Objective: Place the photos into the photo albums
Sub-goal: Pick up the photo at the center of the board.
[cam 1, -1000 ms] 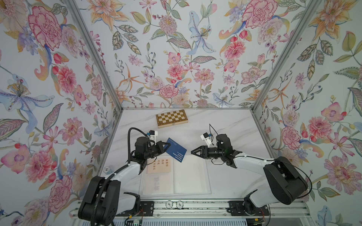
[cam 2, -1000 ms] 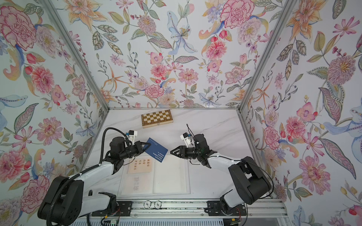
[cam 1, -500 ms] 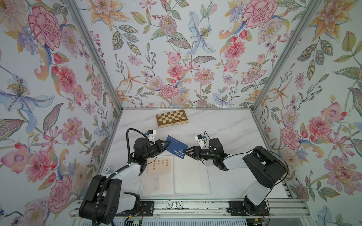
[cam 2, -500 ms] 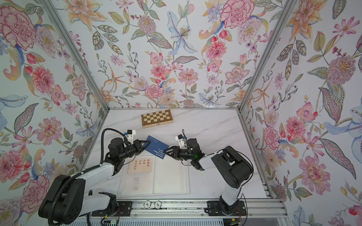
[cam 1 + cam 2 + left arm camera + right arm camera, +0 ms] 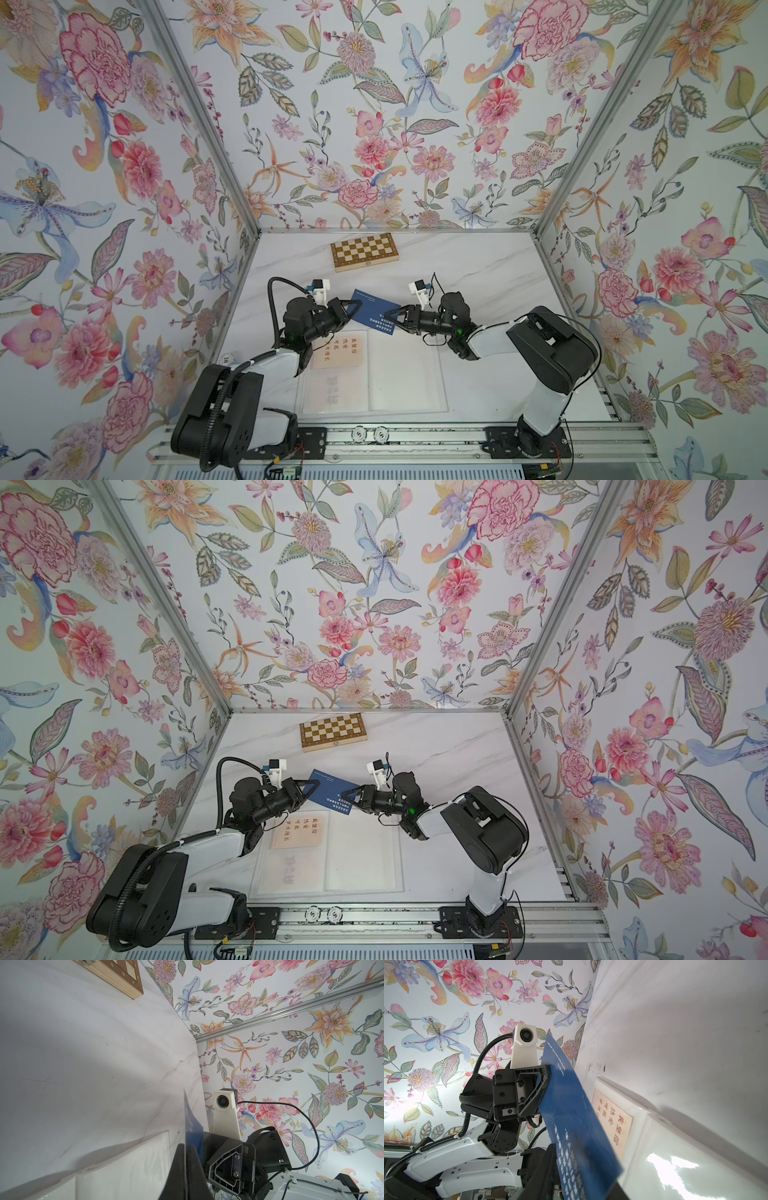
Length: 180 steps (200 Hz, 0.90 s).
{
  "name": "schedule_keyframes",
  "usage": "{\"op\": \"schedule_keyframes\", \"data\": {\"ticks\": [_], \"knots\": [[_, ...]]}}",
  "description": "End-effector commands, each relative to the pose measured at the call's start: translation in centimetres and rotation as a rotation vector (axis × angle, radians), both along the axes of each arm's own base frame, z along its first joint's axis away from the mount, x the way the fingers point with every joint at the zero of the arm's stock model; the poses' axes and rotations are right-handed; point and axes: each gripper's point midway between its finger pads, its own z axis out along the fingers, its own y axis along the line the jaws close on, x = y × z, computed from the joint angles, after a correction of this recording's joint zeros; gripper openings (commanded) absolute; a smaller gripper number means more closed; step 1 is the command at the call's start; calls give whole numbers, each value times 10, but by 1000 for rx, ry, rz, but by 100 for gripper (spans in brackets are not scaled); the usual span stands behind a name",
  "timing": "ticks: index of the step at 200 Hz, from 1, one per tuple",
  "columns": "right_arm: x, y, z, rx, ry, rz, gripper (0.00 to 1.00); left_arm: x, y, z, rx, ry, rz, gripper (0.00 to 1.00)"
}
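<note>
The navy blue card with lines of small white print hangs in the air, tilted, between the two arms. In both top views it sits over the far edge of the open photo album, and its near corner overlaps the top of the album's right page.

The left gripper is clamped on one short end of the card, its black fingers pressed together with the card between them; the right wrist view shows this grip plainly. The right gripper meets the opposite end. There its fingers stand on either side of the card's edge, close in. I cannot tell whether they are pinching the card or only bracketing it.

The album lies flat and open near the front edge of the white marble table. Its pages are translucent sleeves. A cream card printed with red Chinese characters sits in the far sleeve of the left page, just below the left gripper in both top views.

A closed checkered wooden chessboard box lies near the back wall, well apart from the album and both arms. Floral wallpaper covers the three walls around the table.
</note>
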Motion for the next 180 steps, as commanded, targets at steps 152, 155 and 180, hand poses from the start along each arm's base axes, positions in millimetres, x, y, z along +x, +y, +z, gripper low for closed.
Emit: {"op": "schedule_keyframes", "data": {"ticks": [152,155,180], "knots": [[4,-23,21,-60,-36,-83,0,-13,14,-18,179,30,9,46],[3,-24,21,-66,-36,-84,0,-13,15,-18,183,31,10,47],[5,-41,18,-122,-32,-116,0,-16,22,-21,225,38,21,49]]}}
